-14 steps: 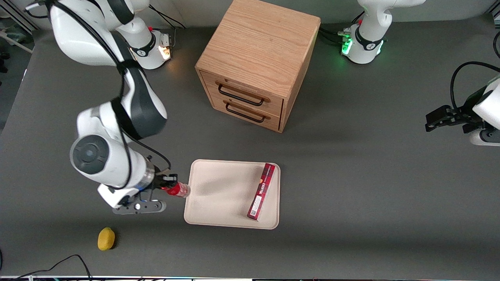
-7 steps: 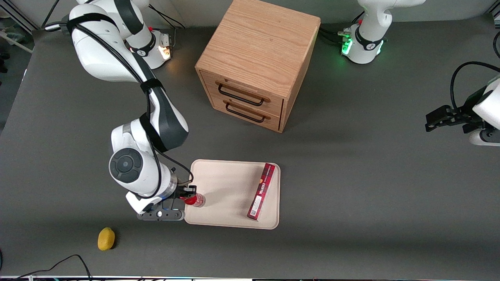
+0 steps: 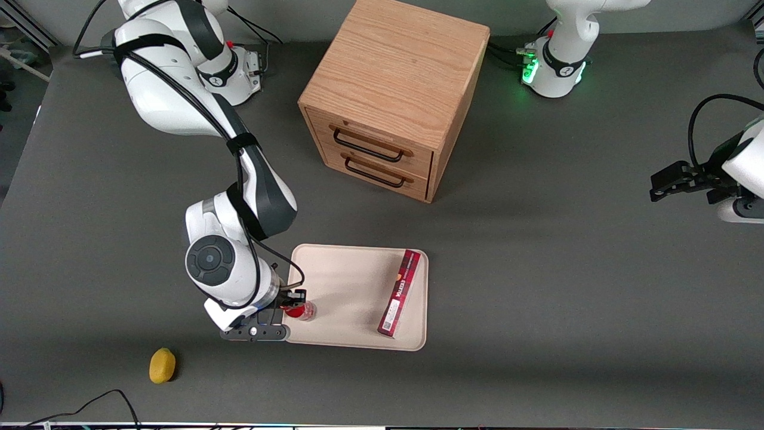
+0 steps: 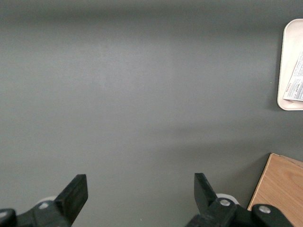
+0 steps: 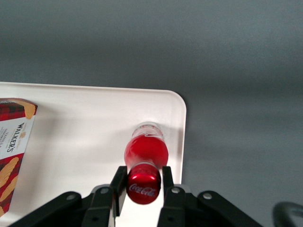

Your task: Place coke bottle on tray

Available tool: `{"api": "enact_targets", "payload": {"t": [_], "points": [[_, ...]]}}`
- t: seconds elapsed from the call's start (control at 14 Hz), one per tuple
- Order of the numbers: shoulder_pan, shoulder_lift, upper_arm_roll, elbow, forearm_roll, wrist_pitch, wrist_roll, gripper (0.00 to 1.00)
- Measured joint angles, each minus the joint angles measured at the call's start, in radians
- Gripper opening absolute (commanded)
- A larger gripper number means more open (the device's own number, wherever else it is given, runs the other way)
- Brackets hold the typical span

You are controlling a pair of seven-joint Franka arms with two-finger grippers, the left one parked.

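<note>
Moved inward over tray (image 3: 358, 334) — end effector (image 3: 295, 303), clenched on coke bottle (image 3: 301, 310), near tray's corner

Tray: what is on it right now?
On the tray: a long red box and the coke bottle, gripped by the gripper. Whether its base touches is hidden.

Gripper (image 3: 293, 302) over tray (image 3: 334, 334) end toward working arm, fingers closed on coke bottle (image 3: 303, 310) neck. Bare tray floor between bottle and red box (image 3: 399, 292): passable. Box blocks tray end toward parked arm. Wooden cabinet (image 3: 391, 95) stands farther from front camera, well apart. Lemon (image 3: 162, 365) on table, apart from tray.
</note>
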Motion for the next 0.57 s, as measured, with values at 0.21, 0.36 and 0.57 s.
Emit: {"api": "enact_targets", "payload": {"t": [0.21,0.36,0.57], "points": [[0.001,-0.014,0.000,0.007,0.000,-0.023,0.002,1.00],[0.000,-0.081,0.000,-0.052,0.000,-0.071,0.002,1.00],[-0.003,-0.329,0.002,-0.315,0.002,-0.085,-0.005,1.00]]}}
